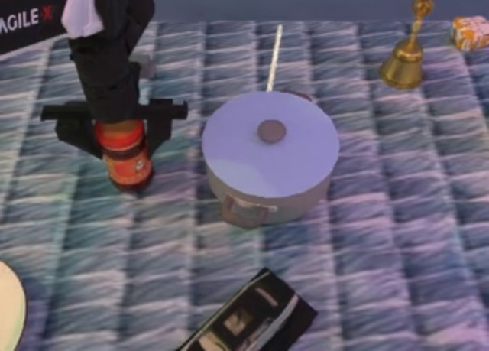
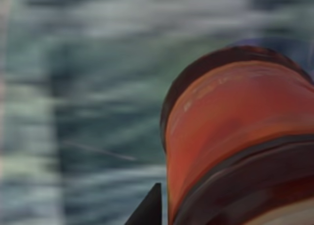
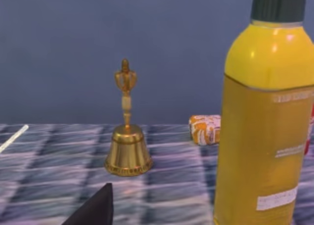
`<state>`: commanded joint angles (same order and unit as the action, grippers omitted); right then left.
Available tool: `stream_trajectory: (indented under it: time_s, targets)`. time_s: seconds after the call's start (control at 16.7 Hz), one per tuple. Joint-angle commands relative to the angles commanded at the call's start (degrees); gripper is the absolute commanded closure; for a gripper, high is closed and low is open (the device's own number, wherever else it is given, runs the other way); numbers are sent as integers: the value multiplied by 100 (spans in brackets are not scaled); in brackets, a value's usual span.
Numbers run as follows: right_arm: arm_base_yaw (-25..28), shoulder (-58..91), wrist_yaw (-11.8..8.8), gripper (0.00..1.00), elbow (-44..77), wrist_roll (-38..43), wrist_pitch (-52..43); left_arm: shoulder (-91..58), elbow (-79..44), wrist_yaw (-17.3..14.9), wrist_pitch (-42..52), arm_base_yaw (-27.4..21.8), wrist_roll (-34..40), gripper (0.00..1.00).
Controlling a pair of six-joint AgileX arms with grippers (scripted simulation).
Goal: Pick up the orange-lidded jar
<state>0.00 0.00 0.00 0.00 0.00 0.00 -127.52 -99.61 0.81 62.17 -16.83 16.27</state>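
The orange-lidded jar (image 1: pixel 127 155) is at the left of the table, left of the big pot, with an orange-red lid and a label of the same colour over dark contents. My left gripper (image 1: pixel 116 128) comes down over it from above and is shut on its lid end, with the black crossbar spread to either side. In the left wrist view the jar (image 2: pixel 235 137) fills the lower right of the picture, and one dark fingertip (image 2: pixel 149 210) lies against its side. My right gripper (image 3: pixel 157 208) is out of the top view, open with nothing in it, only one dark fingertip (image 3: pixel 98 205) showing.
A grey lidded pot (image 1: pixel 269 148) stands mid-table with a thin white rod (image 1: pixel 273 56) behind it. At the far right are a brass bell (image 1: pixel 405 56) and a small orange-white box (image 1: pixel 470 31). A black packet (image 1: pixel 252 316) lies at the front. A yellow bottle (image 3: pixel 265 122) stands close to the right gripper.
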Motion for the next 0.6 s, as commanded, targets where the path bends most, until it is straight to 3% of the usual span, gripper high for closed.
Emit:
stream_trajectory:
  time_s: [0.24,0.6]
  targets:
    - [0,0,0,0,0,0,0,0,0,0,0,0,0,2]
    - [0,0,0,0,0,0,0,0,0,0,0,0,0,0]
